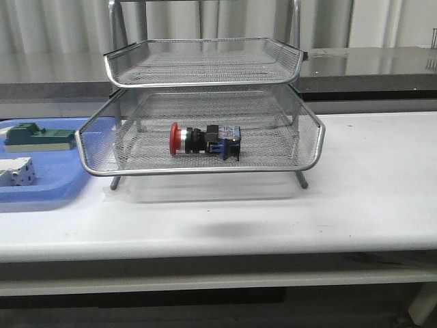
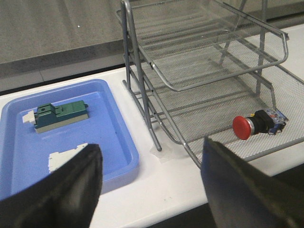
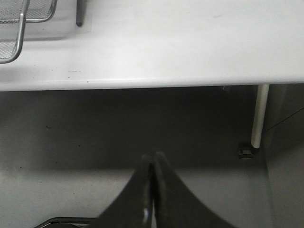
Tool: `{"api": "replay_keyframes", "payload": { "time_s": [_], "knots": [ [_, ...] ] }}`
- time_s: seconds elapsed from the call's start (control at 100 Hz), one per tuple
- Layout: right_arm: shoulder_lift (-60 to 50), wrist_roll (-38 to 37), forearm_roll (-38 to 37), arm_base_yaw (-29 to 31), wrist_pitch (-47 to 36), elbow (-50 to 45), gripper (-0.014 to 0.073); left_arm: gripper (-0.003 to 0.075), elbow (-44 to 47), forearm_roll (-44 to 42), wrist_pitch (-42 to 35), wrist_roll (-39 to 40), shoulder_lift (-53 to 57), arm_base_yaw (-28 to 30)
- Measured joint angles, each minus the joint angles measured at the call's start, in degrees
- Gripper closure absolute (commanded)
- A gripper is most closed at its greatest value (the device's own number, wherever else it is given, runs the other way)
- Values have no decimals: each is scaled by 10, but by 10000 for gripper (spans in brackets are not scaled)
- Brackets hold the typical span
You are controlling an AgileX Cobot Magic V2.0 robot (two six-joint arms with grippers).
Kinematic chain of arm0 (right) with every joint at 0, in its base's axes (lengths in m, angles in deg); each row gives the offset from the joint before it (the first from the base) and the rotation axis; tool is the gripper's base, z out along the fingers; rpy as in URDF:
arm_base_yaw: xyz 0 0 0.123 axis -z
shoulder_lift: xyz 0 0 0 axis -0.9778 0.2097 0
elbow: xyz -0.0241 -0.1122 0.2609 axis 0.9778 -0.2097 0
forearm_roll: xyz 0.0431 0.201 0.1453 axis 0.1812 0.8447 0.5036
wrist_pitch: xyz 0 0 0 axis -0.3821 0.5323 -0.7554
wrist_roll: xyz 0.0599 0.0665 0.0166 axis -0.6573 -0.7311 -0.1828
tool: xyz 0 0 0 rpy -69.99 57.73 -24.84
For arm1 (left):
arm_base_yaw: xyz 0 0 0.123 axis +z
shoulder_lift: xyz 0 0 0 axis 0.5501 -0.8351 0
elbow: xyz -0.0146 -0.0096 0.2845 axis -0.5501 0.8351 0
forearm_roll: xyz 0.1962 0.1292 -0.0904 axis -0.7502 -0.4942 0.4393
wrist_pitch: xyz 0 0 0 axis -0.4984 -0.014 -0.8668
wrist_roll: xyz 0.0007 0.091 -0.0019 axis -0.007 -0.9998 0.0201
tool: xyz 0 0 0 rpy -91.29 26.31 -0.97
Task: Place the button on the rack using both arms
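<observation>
Table: we see a white tabletop (image 1: 369,198) with a pale rounded front edge.
Tray: a shallow blue tray (image 1: 48,195) lies at the table's left end.
Green block: a green rectangular block (image 1: 37,137) rests inside the tray.
White part: a white boxy part (image 1: 17,171) lies near the green block.
Backdrop: a grey corrugated wall (image 1: 382,24).

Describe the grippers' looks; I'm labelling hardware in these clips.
Only fingers show. The left gripper has two broad, matte black fingers with angular edges. The right gripper has black fingers tapering to narrow tips, slightly glossy. No cables, markings or arm links are visible.
</observation>
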Motion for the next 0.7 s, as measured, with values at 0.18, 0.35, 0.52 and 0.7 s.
{"api": "replay_keyframes", "payload": {
  "time_s": [0.18,0.35,0.52,0.7],
  "knots": [
    [0,0,0,0,0,0,664,280,73,7,-45,0,83,0],
    [0,0,0,0,0,0,664,280,136,17,-129,0,129,0],
    [0,0,0,0,0,0,664,280,183,21,-195,0,135,0],
    [0,0,0,0,0,0,664,281,207,23,-223,0,135,0]
  ]
}}
